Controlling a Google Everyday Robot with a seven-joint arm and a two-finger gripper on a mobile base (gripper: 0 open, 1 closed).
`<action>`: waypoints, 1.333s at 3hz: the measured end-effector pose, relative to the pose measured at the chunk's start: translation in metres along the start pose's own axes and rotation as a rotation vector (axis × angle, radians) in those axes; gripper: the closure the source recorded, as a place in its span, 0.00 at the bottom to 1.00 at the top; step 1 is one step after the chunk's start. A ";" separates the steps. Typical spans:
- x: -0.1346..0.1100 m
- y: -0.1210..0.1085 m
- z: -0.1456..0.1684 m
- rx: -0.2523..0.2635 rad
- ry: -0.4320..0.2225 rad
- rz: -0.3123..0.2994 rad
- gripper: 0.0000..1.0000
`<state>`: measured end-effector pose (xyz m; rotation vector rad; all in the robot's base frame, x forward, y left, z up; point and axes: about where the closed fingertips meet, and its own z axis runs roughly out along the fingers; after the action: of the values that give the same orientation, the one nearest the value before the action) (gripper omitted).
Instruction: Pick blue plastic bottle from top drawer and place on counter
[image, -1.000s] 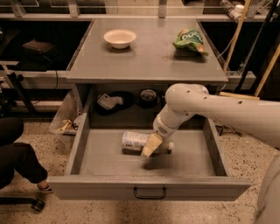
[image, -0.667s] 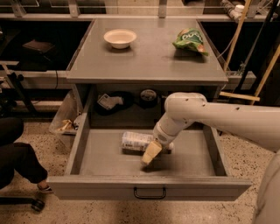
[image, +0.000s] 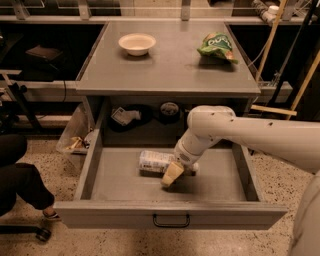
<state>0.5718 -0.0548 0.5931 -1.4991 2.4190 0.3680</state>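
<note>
The blue plastic bottle (image: 155, 162) lies on its side in the middle of the open top drawer (image: 170, 214), label up, its cap end towards the right and hidden by my gripper. My gripper (image: 173, 173) reaches down into the drawer from the right and sits at the bottle's right end, touching or just in front of it. The white arm (image: 235, 132) crosses over the drawer's right half. The counter (image: 170, 62) is the grey top of the cabinet, above and behind the drawer.
A white bowl (image: 137, 43) stands at the counter's back left and a green snack bag (image: 217, 47) at its back right. Dark objects (image: 125, 116) sit in the shelf behind the drawer. A person's leg (image: 20, 185) is at the left on the floor.
My gripper has dropped slightly lower beside the bottle's right end. The bottle has not moved.
</note>
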 end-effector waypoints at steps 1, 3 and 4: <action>0.000 0.000 0.000 0.000 0.000 0.000 0.42; -0.003 0.001 -0.008 0.000 0.000 0.000 0.88; 0.000 -0.021 -0.061 0.047 -0.058 0.027 1.00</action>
<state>0.5847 -0.0854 0.6484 -1.4174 2.3885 0.3527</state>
